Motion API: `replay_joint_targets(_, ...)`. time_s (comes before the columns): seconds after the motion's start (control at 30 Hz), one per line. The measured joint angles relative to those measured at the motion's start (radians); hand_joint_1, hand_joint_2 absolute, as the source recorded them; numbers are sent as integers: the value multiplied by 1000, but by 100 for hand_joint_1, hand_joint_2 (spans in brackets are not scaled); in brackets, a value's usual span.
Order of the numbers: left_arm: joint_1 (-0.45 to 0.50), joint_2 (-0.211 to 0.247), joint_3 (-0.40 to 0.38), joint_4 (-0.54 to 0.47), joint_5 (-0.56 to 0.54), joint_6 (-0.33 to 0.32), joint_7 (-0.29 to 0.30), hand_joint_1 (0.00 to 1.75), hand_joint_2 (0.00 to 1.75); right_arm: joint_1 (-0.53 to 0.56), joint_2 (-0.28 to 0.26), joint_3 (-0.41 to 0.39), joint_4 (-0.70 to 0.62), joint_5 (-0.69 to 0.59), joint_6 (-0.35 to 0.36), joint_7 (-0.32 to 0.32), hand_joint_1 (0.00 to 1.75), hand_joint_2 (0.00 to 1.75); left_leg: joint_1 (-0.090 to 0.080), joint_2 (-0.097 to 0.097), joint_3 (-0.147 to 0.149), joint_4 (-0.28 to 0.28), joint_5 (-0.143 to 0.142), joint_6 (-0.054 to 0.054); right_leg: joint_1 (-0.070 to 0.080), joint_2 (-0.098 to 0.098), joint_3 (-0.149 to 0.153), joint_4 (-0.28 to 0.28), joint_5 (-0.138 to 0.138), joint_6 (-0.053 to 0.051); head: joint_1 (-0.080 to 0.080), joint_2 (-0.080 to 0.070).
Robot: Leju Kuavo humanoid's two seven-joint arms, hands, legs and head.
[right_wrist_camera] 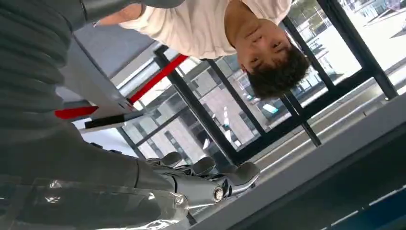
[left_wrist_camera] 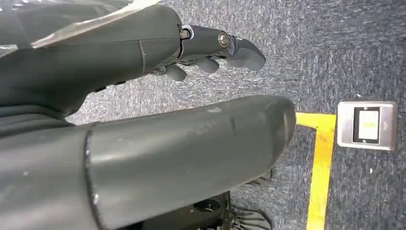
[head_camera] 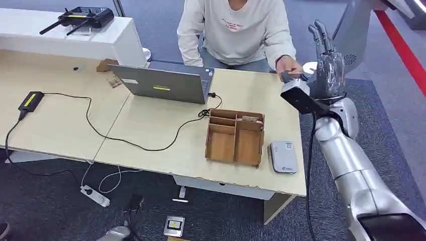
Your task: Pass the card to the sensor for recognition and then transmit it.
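Note:
My right hand [head_camera: 329, 65] is raised beyond the table's far right corner, fingers pointing up and apart, with nothing in it. The right wrist view shows the same hand [right_wrist_camera: 201, 182] empty. A seated person in a white top [head_camera: 236, 30] reaches a hand [head_camera: 289, 64] toward it, holding what looks like a small card [head_camera: 287, 77]; the card is partly hidden. The grey-white sensor [head_camera: 284, 156] lies flat near the table's front right edge. My left hand [left_wrist_camera: 206, 48] hangs over the carpet, fingers loosely bent around nothing.
A wooden compartment box [head_camera: 235, 136] stands left of the sensor. A grey laptop [head_camera: 163, 83] with a black cable sits mid-table [head_camera: 150, 135]. A power adapter [head_camera: 30, 102] lies at the left. On the floor are a yellow tape line [left_wrist_camera: 321, 167] and a metal floor socket [left_wrist_camera: 366, 125].

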Motion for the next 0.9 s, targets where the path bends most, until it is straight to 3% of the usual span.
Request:
replay_joint_targets(0.1,-1,-1,-2,-2,16,0,11,0,0,-22,12,10,54,38,38,51,0,175,0,0,0,0,0,0,0,0,0,0,0,0,0,0)
replay_joint_targets(0.2,-2,-4,-3,-5,42,0,28,0,0,-56,28,52,120,154,155,188,0,175,0,0,0,0,0,0,0,0,0,0,0,0,0,0)
replay_joint_targets(0.4,-3,-7,-9,-8,55,-3,30,0,0,-91,59,121,205,214,234,281,0,175,0,-1,0,0,0,0,0,-1,0,0,0,0,0,0)
replay_joint_targets(0.9,-9,0,-23,-17,53,-25,28,0,0,-134,81,196,304,243,254,349,0,175,0,-1,0,0,0,0,0,-1,0,0,0,0,0,0)
